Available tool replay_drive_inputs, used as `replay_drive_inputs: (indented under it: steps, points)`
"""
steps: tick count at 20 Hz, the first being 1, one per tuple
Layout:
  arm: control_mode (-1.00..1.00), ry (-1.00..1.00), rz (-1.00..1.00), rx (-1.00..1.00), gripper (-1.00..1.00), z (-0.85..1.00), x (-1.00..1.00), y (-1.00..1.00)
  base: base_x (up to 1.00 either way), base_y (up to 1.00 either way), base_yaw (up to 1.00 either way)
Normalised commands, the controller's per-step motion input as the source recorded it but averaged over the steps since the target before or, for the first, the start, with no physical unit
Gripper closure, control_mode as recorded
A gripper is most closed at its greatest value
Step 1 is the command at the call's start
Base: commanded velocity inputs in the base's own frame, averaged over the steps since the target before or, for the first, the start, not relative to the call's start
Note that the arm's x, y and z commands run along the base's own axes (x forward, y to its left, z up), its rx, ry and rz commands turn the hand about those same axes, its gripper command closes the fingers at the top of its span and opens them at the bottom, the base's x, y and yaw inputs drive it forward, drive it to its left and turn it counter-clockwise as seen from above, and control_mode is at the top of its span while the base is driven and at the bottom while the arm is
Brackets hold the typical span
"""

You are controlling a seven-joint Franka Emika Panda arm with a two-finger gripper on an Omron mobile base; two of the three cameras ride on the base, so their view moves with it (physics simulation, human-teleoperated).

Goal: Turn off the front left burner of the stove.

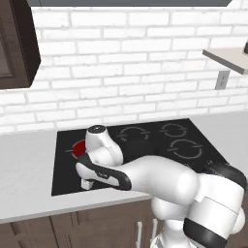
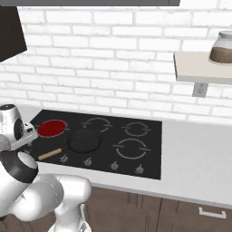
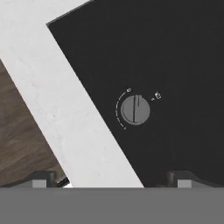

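The stove (image 2: 149, 158) is a glossy black cooktop set into a pale counter. Its front left burner (image 2: 51, 128) glows red; in the left base view the burner (image 1: 78, 148) is partly covered by my arm. My hand hangs low over the stove's front left corner (image 1: 63, 186), looking straight down. In the hand view, my gripper (image 3: 112, 177) is open, fingertips wide apart, just short of a small grey knob (image 3: 135, 109) with a dial scale around it. The gripper holds nothing and touches nothing.
A black frying pan (image 2: 84, 139) with a wooden handle (image 2: 50, 154) sits right of the red burner. More knobs (image 2: 113, 166) line the stove's front. A wall shelf (image 2: 201, 68) carries a jar (image 2: 222, 47). A dark cabinet (image 1: 17, 43) hangs at upper left.
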Motion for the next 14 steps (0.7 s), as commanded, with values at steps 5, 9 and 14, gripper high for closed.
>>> replay_drive_inputs:
  steps: [5,9,14]
  points:
    - [-1.00,0.04,0.00,-0.06,-1.00,-0.24,0.26,0.10,0.00,0.00,0.00]
    - [-1.00,0.00,0.00,-0.08,-1.00,-0.24,0.07,0.13,0.00,0.00,0.00]
    - [-1.00,0.00,0.00,-0.01,-1.00,-0.03,0.00,0.02,0.00,0.00,0.00]
